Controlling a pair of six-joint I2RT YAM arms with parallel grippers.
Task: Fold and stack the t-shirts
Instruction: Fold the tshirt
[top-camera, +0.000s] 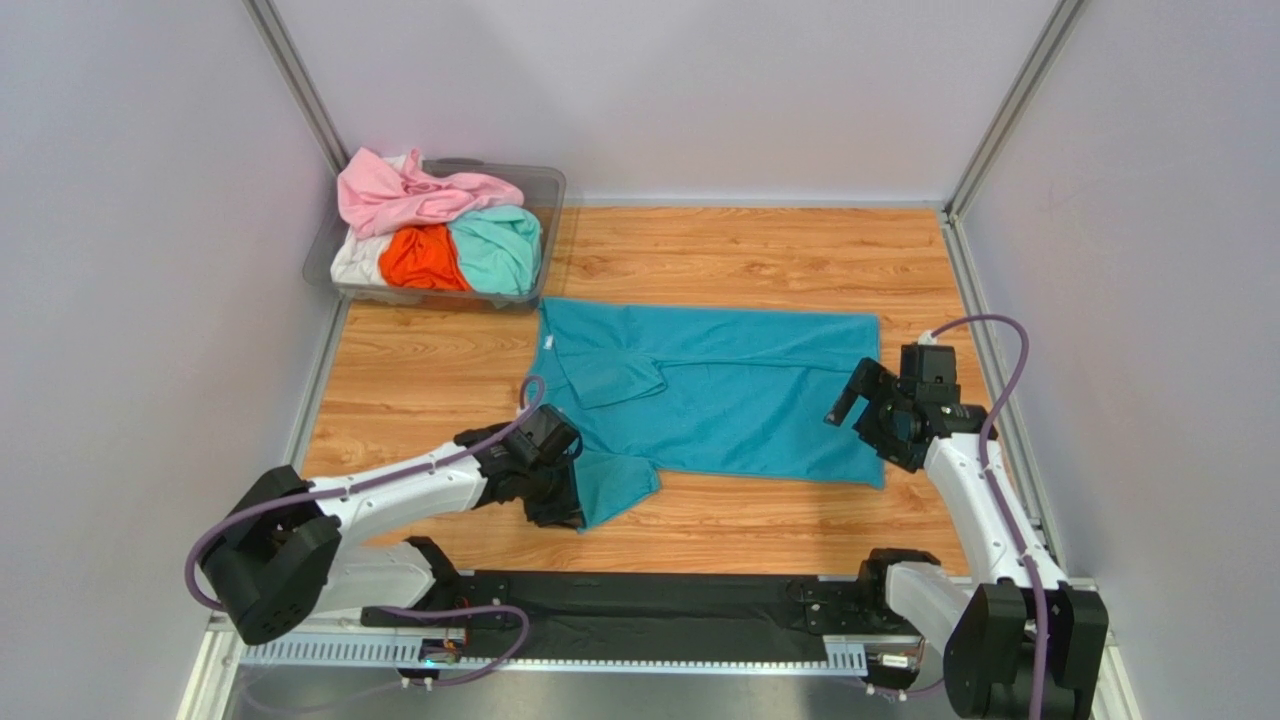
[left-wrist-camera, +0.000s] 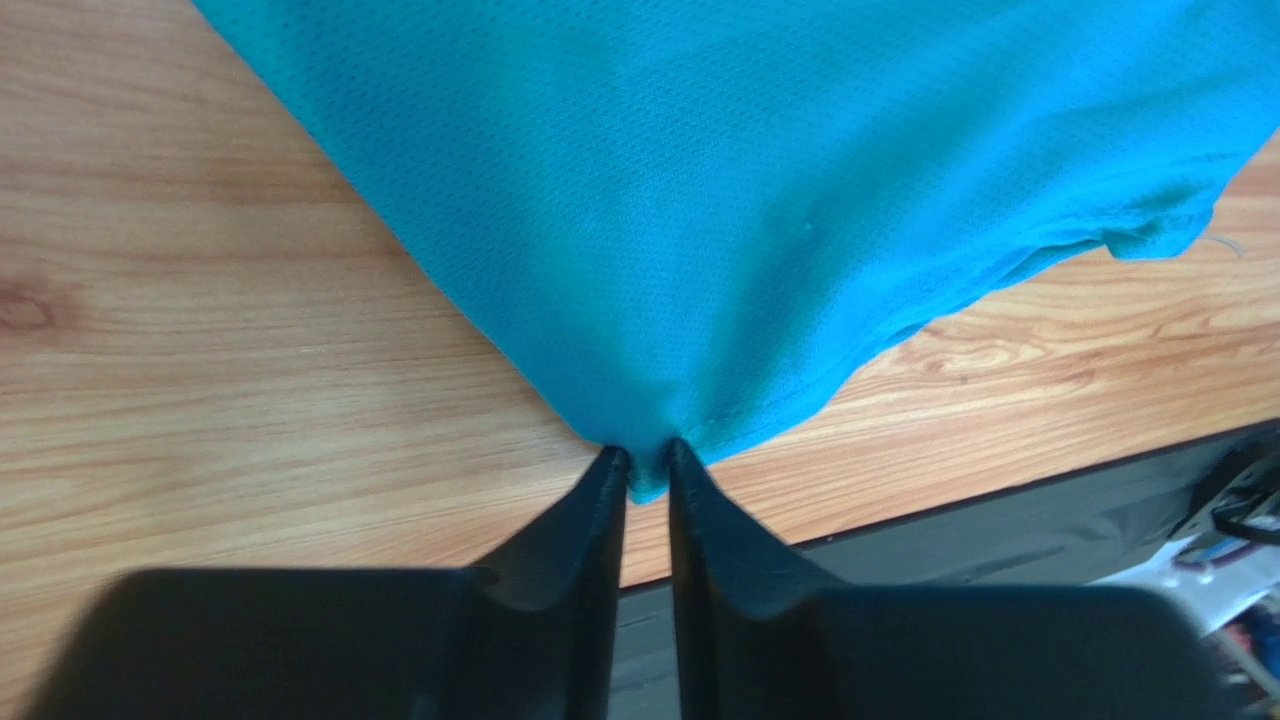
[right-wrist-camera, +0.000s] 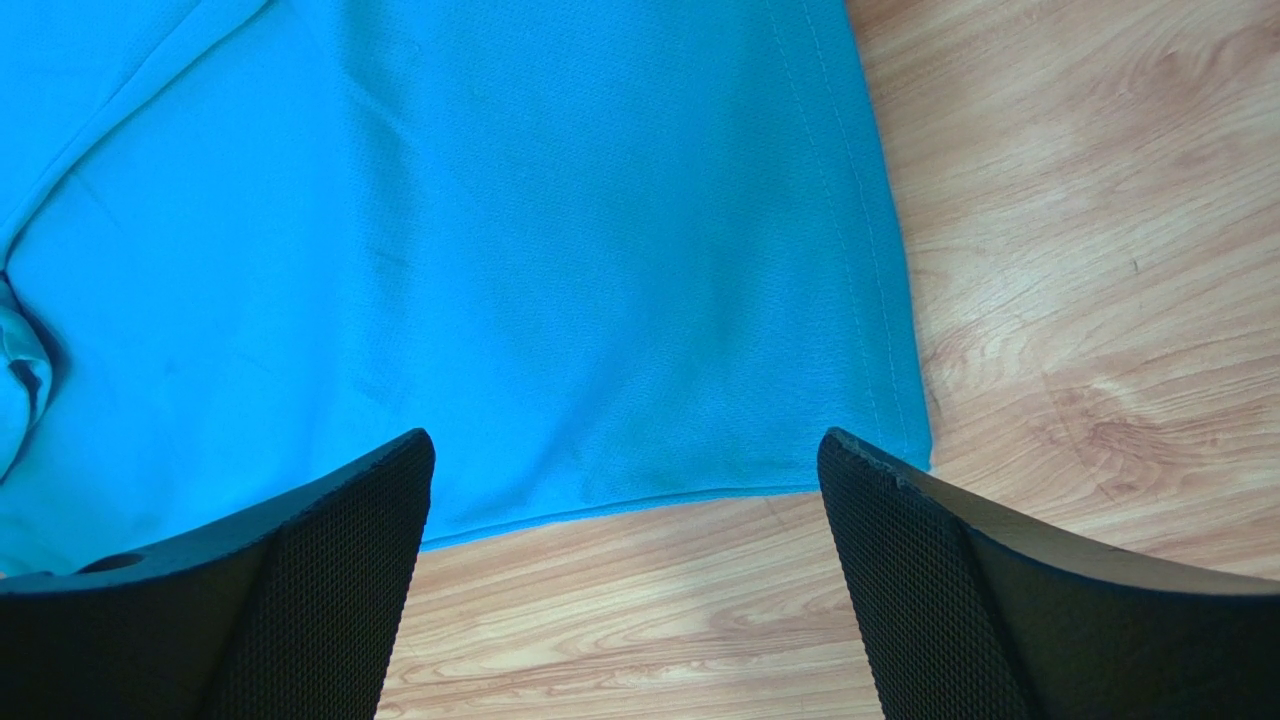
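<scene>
Far left, a clear plastic tub (top-camera: 550, 192) holds pink, orange, mint and white t-shirts (top-camera: 436, 225). The left claw (left-wrist-camera: 646, 458) pinches the near-left corner of the deep teal-blue fabric t-shirt (top-camera: 721, 393), spread on the wooden desk (top-camera: 751, 248), probably to fold it. The right claw (right-wrist-camera: 627, 450) hovers wide open, empty, over its near-right hem.

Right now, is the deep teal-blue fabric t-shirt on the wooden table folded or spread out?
Mostly spread: the teal-blue t-shirt lies flat, one sleeve turned in over its body; the left gripper pinches a near corner.
</scene>
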